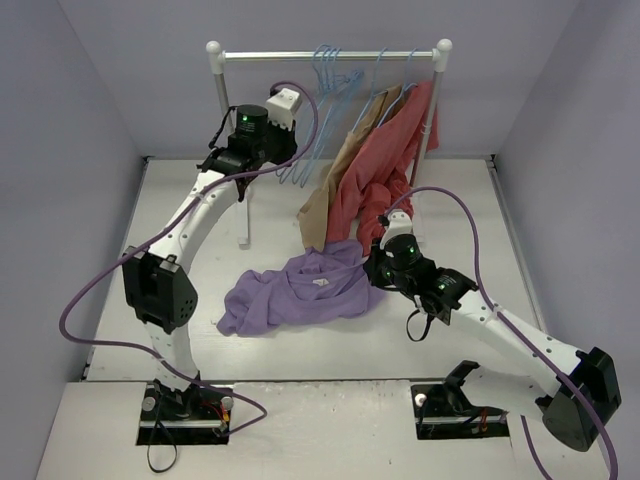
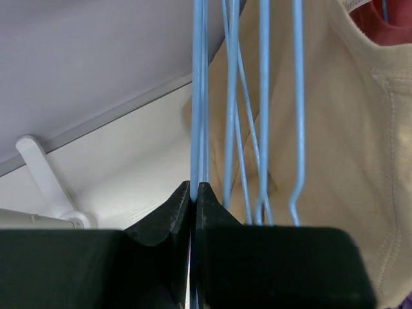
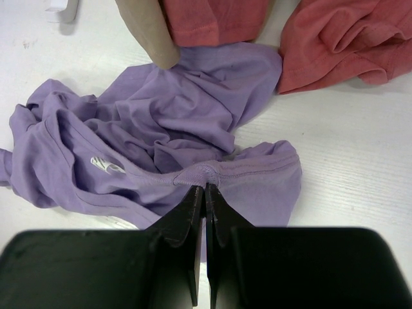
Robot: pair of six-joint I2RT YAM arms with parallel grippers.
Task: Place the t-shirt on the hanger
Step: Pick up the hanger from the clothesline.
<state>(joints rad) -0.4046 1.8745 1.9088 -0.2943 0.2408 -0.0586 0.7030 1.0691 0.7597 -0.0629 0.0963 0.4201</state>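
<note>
Right wrist: right claw [image 3: 206,188] nipped on t-shirt [image 3: 161,122] edge, cloth heaped ahead — left claw [image 2: 195,188] clamps hanger [image 2: 199,96] wire.

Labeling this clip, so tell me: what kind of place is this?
Likely a robotics test cell: plain walls box in a white table, robot arms are bolted on, and a rack holds hangers.

Pale lavender walls [image 1: 100,80] enclose a white counter [image 1: 300,355]; a white rack [image 1: 270,55] stands just beyond the left end effector [image 1: 290,160].
</note>
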